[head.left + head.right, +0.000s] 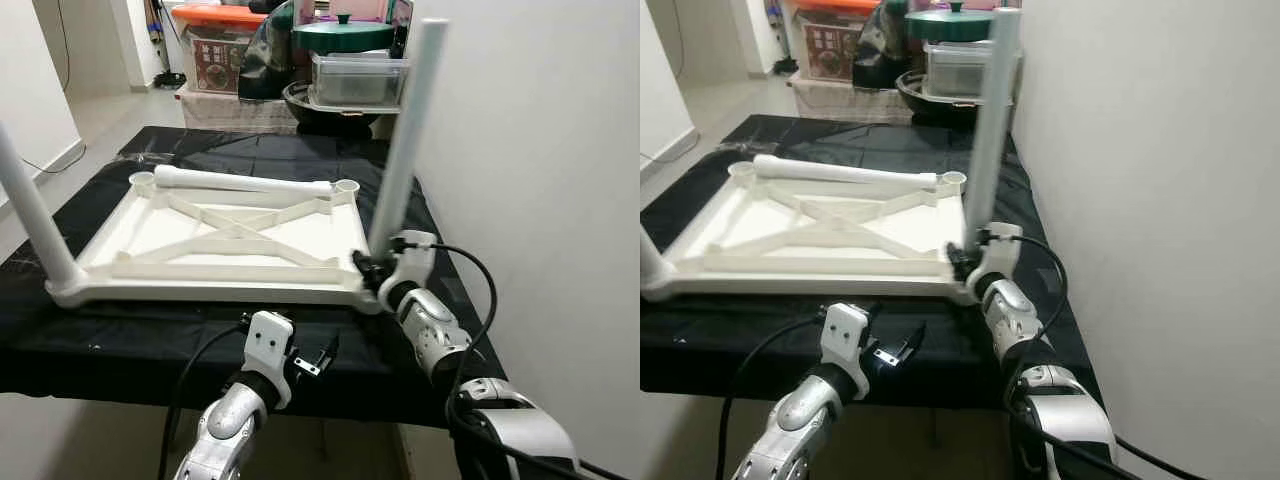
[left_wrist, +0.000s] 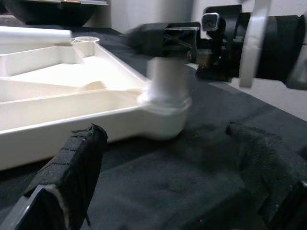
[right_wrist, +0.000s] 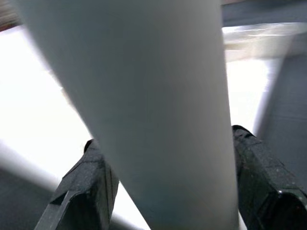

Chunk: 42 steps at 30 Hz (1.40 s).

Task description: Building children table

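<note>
1. At the far left of the frame an upright white leg stood in the near-left corner socket of the upside-down white tabletop, which lay on the black cloth across the middle of the picture.
2. Along the tabletop's far edge, upper centre, a loose leg lay flat between the two far sockets.
3. Lower centre, the left gripper hovered over the cloth just before the tabletop's near edge, fingers spread and holding nothing.
4. Right of centre, the right gripper pinched the base of the tall leg standing in the near-right corner socket.
5. At the right edge rose a white wall.
</note>
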{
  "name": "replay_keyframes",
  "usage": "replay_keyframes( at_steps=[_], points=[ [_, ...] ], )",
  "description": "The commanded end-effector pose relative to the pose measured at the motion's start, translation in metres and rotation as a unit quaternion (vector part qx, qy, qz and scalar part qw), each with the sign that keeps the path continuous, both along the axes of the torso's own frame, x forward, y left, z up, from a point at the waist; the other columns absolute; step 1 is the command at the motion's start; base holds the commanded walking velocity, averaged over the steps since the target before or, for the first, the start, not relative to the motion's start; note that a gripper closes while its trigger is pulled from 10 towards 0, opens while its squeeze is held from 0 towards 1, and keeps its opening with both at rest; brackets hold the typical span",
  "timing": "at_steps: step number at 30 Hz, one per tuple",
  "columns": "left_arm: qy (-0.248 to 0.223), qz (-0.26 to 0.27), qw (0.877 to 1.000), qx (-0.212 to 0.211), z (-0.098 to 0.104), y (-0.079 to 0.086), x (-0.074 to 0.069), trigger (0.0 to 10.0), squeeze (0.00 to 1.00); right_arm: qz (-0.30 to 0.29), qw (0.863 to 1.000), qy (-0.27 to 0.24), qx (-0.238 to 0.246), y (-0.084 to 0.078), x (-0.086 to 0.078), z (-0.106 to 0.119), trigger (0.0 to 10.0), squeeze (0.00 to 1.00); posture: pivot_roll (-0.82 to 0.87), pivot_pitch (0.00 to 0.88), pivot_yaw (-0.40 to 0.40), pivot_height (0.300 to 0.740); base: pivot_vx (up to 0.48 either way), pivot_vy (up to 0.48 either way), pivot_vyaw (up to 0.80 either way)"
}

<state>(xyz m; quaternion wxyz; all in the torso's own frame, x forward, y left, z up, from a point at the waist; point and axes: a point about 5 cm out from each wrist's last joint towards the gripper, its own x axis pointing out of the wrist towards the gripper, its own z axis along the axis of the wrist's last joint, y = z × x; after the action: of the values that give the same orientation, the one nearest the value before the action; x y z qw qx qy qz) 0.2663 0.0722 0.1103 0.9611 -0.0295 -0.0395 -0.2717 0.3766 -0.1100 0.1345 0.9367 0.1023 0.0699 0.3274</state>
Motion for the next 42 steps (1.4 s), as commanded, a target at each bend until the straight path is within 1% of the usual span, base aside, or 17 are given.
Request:
replay_keyframes(
  at_steps=[1, 6, 13, 14, 19, 20, 22, 24, 26, 28, 29, 31, 32, 33, 35, 41, 42],
  points=[
    [0.007, -0.001, 1.000, 0.005, -0.004, 0.000, 0.000, 10.0, 0.00, 0.148, 0.989, -0.005, -0.022, 0.015, -0.016, -0.006, 10.0, 0.00, 0.14, 0.000, -0.077, 0.740, 0.000, 0.000, 0.00],
    [0.006, -0.001, 1.000, 0.006, -0.003, 0.000, 0.001, 10.0, 0.00, 0.256, 0.966, -0.015, -0.018, 0.020, -0.029, -0.005, 10.0, 0.00, 0.14, 0.000, -0.077, 0.740, 0.000, 0.000, 0.00],
    [0.006, -0.001, 1.000, 0.007, -0.003, 0.000, 0.001, 10.0, 0.00, 0.276, 0.961, -0.016, -0.011, 0.024, -0.031, -0.003, 10.0, 0.00, 0.15, 0.000, -0.078, 0.740, 0.000, 0.000, 0.00],
    [0.006, -0.001, 1.000, 0.007, -0.003, 0.000, 0.001, 10.0, 0.00, 0.263, 0.965, -0.018, -0.010, 0.025, -0.028, -0.002, 0.0, 0.00, 0.15, 0.000, -0.077, 0.740, 0.000, 0.000, 0.00],
    [0.005, -0.001, 1.000, 0.007, -0.003, 0.000, 0.001, 10.0, 0.00, 0.209, 0.977, -0.032, -0.010, 0.027, -0.020, 0.003, 0.0, 0.00, 0.14, 0.000, -0.076, 0.740, 0.000, 0.000, 0.00],
    [0.005, -0.001, 1.000, 0.007, -0.003, 0.000, 0.001, 10.0, 0.00, 0.110, 0.994, -0.031, -0.002, 0.022, -0.006, 0.009, 0.0, 0.00, 0.14, 0.000, -0.074, 0.740, 0.000, 0.000, 0.00],
    [0.005, -0.001, 1.000, 0.007, -0.003, 0.000, 0.002, 10.0, 0.00, 0.031, 0.999, -0.020, -0.007, 0.015, 0.002, 0.011, 0.0, 0.00, 0.14, 0.000, -0.073, 0.740, 0.000, 0.000, 0.00],
    [0.005, -0.001, 1.000, 0.007, -0.003, 0.000, 0.002, 10.0, 0.00, 0.031, 0.999, -0.020, -0.007, 0.015, 0.002, 0.011, 0.0, 0.00, 0.14, 0.000, -0.073, 0.740, 0.000, 0.000, 0.00],
    [0.006, -0.001, 1.000, 0.007, -0.003, 0.000, 0.002, 10.0, 0.00, -0.119, 0.992, 0.016, -0.044, -0.009, 0.013, 0.006, 0.0, 0.00, 0.14, 0.000, -0.072, 0.740, 0.000, 0.000, 0.00],
    [0.006, -0.001, 1.000, 0.007, -0.003, 0.000, 0.002, 10.0, 0.00, -0.119, 0.992, 0.016, -0.044, -0.009, 0.013, 0.006, 0.0, 0.00, 0.14, 0.000, -0.072, 0.740, 0.000, 0.000, 0.00],
    [0.005, -0.001, 1.000, 0.007, -0.003, 0.000, 0.002, 10.0, 0.00, -0.219, 0.973, 0.041, -0.063, -0.029, 0.016, 0.002, 0.0, 0.00, 0.14, 0.000, -0.074, 0.740, 0.000, 0.000, 0.00],
    [0.005, -0.001, 1.000, 0.007, -0.002, 0.000, 0.003, 10.0, 0.00, -0.399, 0.910, 0.080, -0.084, -0.069, 0.013, -0.007, 0.0, 0.00, 0.14, 0.000, -0.074, 0.740, 0.000, 0.000, 0.00],
    [0.005, -0.001, 1.000, 0.007, -0.002, 0.000, 0.003, 10.0, 0.00, -0.399, 0.910, 0.080, -0.084, -0.069, 0.013, -0.007, 0.0, 0.00, 0.14, 0.000, -0.074, 0.740, 0.000, 0.000, 0.00],
    [0.005, 0.000, 1.000, 0.007, -0.002, 0.000, 0.003, 10.0, 0.00, -0.493, 0.860, 0.101, -0.083, -0.085, 0.006, -0.014, 0.0, 0.00, 0.14, 0.000, -0.074, 0.740, 0.000, 0.000, 0.00],
    [0.005, 0.000, 1.000, 0.007, -0.002, 0.000, 0.003, 10.0, 0.00, -0.493, 0.860, 0.101, -0.083, -0.085, 0.006, -0.014, 0.0, 0.00, 0.14, 0.000, -0.074, 0.740, 0.000, 0.000, 0.00],
    [0.005, -0.001, 1.000, 0.007, -0.002, 0.000, 0.003, 10.0, 0.00, -0.559, 0.817, 0.120, -0.081, -0.081, 0.000, -0.022, 0.0, 0.00, 0.14, 0.000, -0.076, 0.740, 0.000, 0.000, 0.00],
    [0.005, 0.000, 1.000, 0.007, -0.002, 0.000, 0.003, 10.0, 0.00, -0.553, 0.821, 0.122, -0.069, -0.069, 0.001, -0.022, 3.9, 0.00, 0.14, 0.000, -0.073, 0.740, 0.000, 0.000, 0.00]
  ],
)
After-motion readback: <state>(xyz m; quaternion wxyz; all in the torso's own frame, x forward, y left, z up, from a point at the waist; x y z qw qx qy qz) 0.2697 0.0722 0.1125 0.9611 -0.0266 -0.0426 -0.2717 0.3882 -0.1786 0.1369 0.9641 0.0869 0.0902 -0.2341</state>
